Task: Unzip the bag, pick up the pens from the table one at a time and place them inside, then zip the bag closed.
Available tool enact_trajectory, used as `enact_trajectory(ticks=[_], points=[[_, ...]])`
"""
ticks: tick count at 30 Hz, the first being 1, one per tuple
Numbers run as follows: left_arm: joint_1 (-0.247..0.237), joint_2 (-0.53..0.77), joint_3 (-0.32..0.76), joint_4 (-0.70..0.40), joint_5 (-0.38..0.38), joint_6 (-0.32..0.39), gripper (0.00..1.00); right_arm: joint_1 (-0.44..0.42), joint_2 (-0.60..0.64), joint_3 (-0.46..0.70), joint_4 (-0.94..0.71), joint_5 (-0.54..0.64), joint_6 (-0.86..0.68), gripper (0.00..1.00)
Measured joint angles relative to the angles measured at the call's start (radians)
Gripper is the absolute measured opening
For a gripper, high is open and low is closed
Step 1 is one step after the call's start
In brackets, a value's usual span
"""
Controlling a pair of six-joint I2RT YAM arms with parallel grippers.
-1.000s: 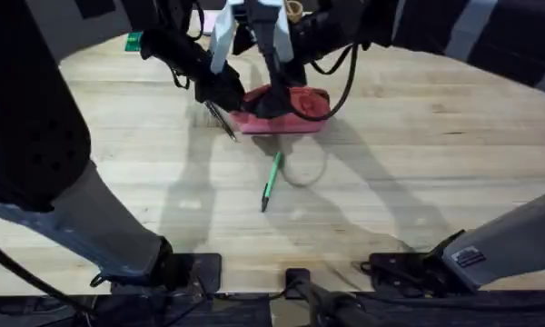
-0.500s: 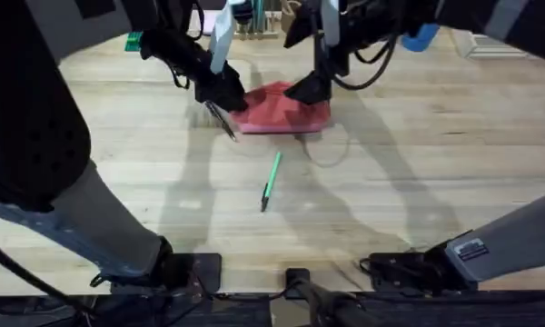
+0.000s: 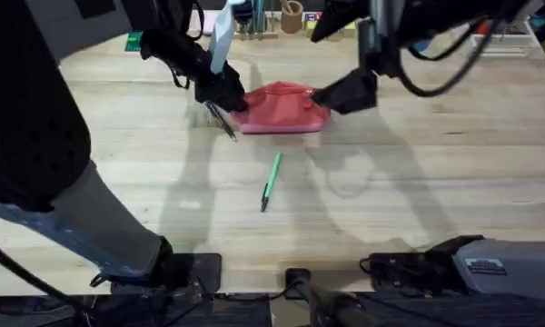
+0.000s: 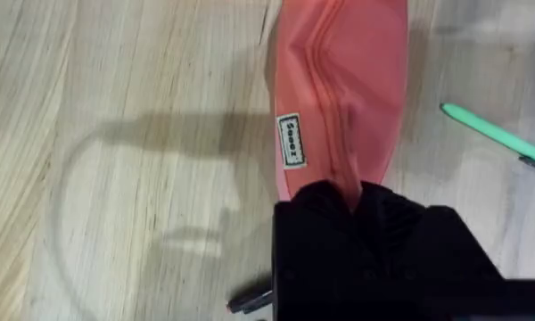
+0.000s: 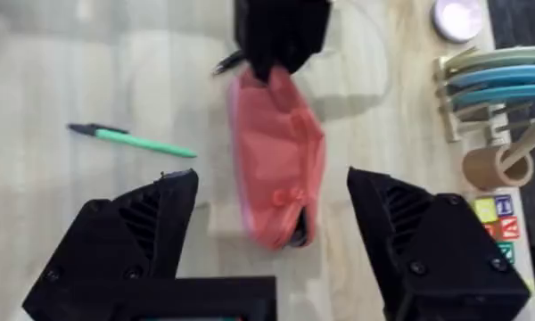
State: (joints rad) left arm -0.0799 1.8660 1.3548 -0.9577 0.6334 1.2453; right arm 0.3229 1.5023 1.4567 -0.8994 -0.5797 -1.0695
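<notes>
Partly hidden: left hand [image 3: 225, 93] pinching bag [image 3: 280, 107] end; right hand [image 3: 350, 93] wide open, empty; black pen [image 3: 223, 122] half-covered.

The overhead camera looks down and forward from 6 o'clock; both wrist cameras hang close above the bag [image 3: 282, 109], which all three views share.

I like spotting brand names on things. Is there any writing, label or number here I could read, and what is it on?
A small white tag on the bag: dark print, too blurred to read.
Coloured blocks beside the wooden rack: marks on their faces, too small to read.
A label on the right arm's base: too small to read.
Green pen: no writing visible.
</notes>
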Motion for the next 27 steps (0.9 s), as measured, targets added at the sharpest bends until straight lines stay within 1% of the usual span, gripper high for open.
enact_trajectory(ticks=[4,6,8,11,14,18,21,24,27], points=[[0.0,0.0,0.0,-0.006,0.001,0.0,0.043,0.0,-0.068,0.0,-0.032,0.0,0.039,0.996],[0.0,0.0,0.0,-0.007,0.002,0.0,0.043,0.0,-0.108,0.0,-0.024,0.0,0.094,0.996],[0.0,0.0,0.0,-0.008,0.002,0.0,0.043,0.0,-0.154,0.0,-0.015,0.006,0.182,0.996],[0.0,0.0,0.0,-0.008,0.002,0.0,0.043,0.0,-0.212,0.0,-0.013,0.042,0.348,0.996],[0.0,0.0,0.0,-0.008,0.003,0.0,0.043,0.004,-0.247,0.001,-0.013,0.111,0.556,0.995],[0.0,0.0,0.0,-0.008,0.003,0.0,0.042,0.012,-0.257,0.001,-0.014,0.196,0.835,0.996],[0.0,0.0,0.0,-0.008,0.003,0.0,0.042,0.017,-0.257,0.001,-0.014,0.23,1.027,0.996],[0.0,0.0,0.0,-0.008,0.003,0.0,0.042,0.021,-0.257,0.001,-0.018,0.245,1.17,0.996],[0.0,0.0,0.0,-0.008,0.004,0.0,0.042,0.021,-0.257,0.001,-0.039,0.251,1.248,0.996]])
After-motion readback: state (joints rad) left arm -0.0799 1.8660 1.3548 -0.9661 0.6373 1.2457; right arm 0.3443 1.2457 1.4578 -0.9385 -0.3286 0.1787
